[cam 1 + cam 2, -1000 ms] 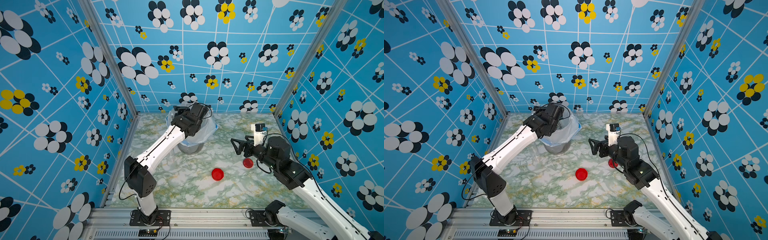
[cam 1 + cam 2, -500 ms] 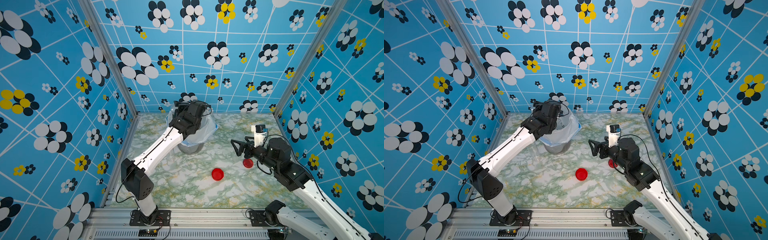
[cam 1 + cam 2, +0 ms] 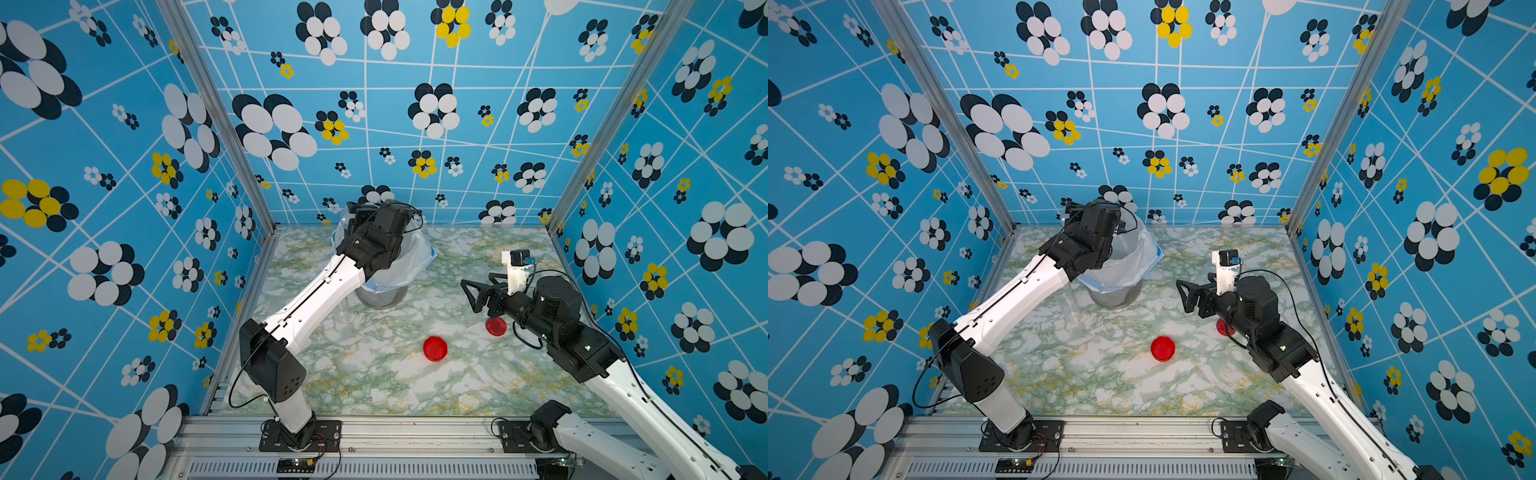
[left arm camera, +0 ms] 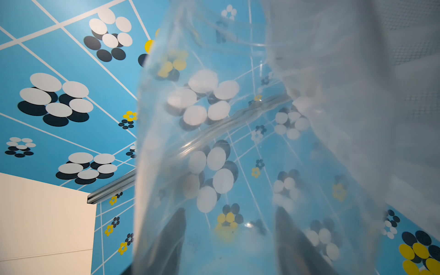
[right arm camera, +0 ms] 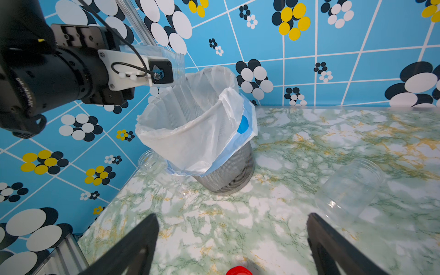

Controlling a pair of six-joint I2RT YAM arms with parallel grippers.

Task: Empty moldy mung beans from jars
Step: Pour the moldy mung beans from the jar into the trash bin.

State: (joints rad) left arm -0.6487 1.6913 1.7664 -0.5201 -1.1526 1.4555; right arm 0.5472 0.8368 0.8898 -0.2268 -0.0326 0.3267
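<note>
My left gripper (image 4: 229, 214) is shut on a clear jar (image 4: 214, 142) that looks empty. In the right wrist view this jar (image 5: 175, 64) is tipped above the back rim of the bag-lined bin (image 5: 228, 176). Both top views show the left gripper (image 3: 353, 212) (image 3: 1073, 208) over the bin. My right gripper (image 5: 232, 216) (image 3: 471, 297) hangs open and empty above the table. A short clear empty jar (image 5: 350, 188) rests on the table just past its fingers. A tall narrow jar (image 5: 154, 166) (image 3: 1070, 305) stands beside the bin. No mung beans are in view.
Two red lids lie on the marble table: one (image 3: 435, 348) mid-table, the other (image 3: 496, 326) (image 5: 238, 271) under the right gripper. The white bag (image 3: 415, 257) drapes over the mesh bin. Patterned blue walls close in three sides.
The left arm rose slightly over the bin with the jar. The right arm has stayed where it was.
</note>
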